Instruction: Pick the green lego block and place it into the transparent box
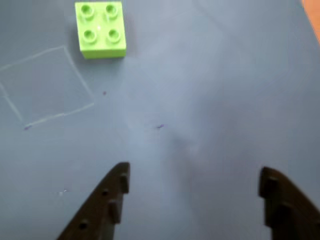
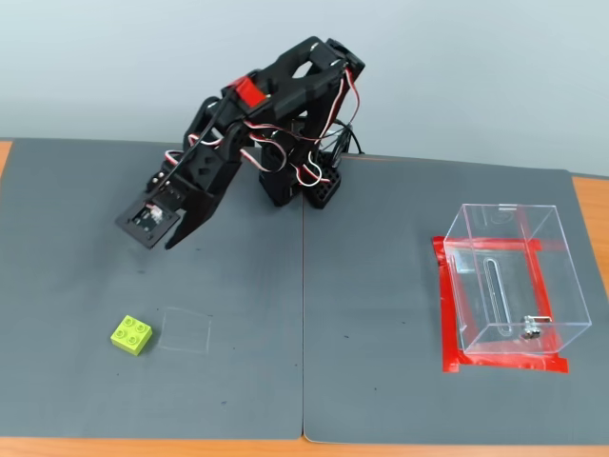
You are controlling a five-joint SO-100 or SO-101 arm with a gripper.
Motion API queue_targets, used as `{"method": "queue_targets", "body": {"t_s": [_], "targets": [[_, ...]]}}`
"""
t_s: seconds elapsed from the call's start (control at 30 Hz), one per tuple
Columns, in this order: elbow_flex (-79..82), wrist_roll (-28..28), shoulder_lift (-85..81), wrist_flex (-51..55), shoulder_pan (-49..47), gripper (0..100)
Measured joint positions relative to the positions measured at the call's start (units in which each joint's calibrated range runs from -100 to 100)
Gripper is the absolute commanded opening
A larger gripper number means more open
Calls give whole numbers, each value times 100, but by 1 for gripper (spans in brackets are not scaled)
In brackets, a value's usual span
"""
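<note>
The green lego block (image 2: pixel 130 334) lies flat on the grey mat at the front left in the fixed view, studs up. In the wrist view the green lego block (image 1: pixel 100 30) is at the top left, far ahead of the fingertips. My gripper (image 2: pixel 152 233) hovers above the mat, behind the block, and stands open (image 1: pixel 194 172) with only bare mat between its two black fingers. The transparent box (image 2: pixel 514 276) stands empty at the right on a frame of red tape, well away from the arm.
A faint chalk square (image 2: pixel 184 330) is drawn on the mat just right of the block in the fixed view. The arm's base (image 2: pixel 304 186) sits at the back centre. A seam (image 2: pixel 304 333) splits the two grey mats. Orange table edge (image 2: pixel 590 205) shows at the right.
</note>
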Motion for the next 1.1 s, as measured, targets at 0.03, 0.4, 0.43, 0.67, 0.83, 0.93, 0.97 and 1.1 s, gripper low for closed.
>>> {"method": "queue_targets", "body": {"t_s": [0.03, 0.4, 0.43, 0.67, 0.83, 0.93, 0.97, 1.1], "targets": [[-153, 59, 153, -9, 0, 32], [-1167, 195, 1487, -711, -427, 32], [-1203, 151, 1555, -807, -479, 32], [-1275, 54, 1920, -1344, -634, 31], [-1724, 54, 2387, -1396, -700, 31], [-2039, 54, 2736, -1396, -715, 32], [-2128, 54, 2821, -1396, -715, 32], [-2416, 63, 3186, -1396, -737, 32]]}}
